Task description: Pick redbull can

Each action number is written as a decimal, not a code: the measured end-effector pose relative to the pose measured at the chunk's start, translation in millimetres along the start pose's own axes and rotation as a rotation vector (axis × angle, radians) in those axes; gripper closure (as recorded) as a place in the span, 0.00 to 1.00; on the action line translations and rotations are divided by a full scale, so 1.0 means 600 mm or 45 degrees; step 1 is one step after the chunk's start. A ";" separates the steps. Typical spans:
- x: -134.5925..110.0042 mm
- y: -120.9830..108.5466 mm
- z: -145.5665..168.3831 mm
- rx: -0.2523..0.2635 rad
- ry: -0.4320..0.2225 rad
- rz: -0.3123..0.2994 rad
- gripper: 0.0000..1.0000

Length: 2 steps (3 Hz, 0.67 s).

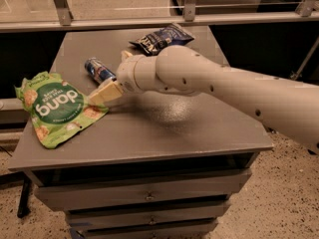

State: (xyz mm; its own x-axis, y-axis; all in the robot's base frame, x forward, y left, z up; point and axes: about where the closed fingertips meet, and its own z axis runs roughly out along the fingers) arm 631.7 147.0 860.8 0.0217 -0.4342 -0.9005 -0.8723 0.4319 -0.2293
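Grey cabinet top (164, 128) held everything; redbull can (98, 68) lay on its side at rear left, between green dang snack bag (57, 108) and dark blue snack bag (162, 38); gripper (108, 77) sat low by the can, cream fingers (104, 92) spread apart, one in front of the can, other's tip behind it; couldn't tell contact.

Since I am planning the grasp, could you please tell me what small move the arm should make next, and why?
Probably nudge the gripper slightly farther left, toward the redbull can: the can lies on its side just left of the palm of the gripper, which sits beside the green snack bag.
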 end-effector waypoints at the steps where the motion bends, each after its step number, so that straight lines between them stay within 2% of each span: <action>1: 0.011 -0.018 0.024 0.009 0.007 -0.004 0.00; 2: 0.016 -0.030 0.034 0.018 0.010 -0.010 0.17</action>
State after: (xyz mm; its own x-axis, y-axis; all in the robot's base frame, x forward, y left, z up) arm 657.5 151.0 848.6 0.0244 -0.4438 -0.8958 -0.8649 0.4399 -0.2416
